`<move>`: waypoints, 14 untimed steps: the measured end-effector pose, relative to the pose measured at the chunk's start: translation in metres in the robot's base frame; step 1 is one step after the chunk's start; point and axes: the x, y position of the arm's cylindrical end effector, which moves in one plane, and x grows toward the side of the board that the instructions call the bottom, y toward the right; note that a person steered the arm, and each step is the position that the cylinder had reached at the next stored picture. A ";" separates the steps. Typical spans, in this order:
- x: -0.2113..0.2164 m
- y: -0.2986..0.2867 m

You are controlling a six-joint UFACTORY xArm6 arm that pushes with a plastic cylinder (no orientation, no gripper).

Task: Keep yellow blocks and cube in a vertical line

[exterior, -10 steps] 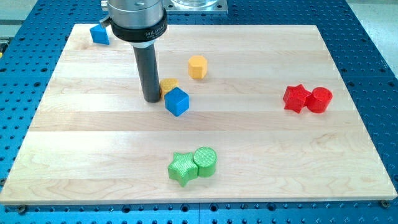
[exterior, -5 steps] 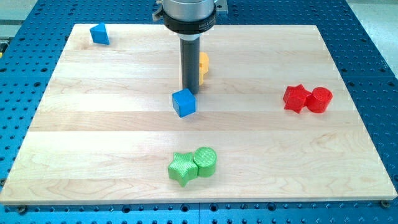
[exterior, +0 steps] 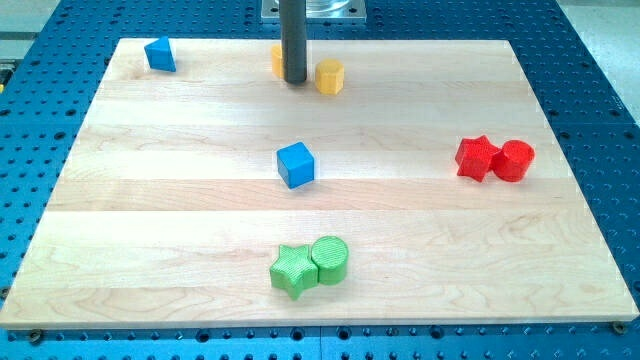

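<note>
Single camera, raised, angled down from the view's bottom, whole wooden board (exterior: 150, 220) in frame, moderately near

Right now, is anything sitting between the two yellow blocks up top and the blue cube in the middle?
No block does. My tip stands between the yellow blocks, one to the view's right, one partly hidden behind the rod. The board down to the blue cube is bare.
</note>
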 end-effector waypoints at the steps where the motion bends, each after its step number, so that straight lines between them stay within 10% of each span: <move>1: 0.000 0.006; 9: -0.016 -0.050; 14: 0.110 0.127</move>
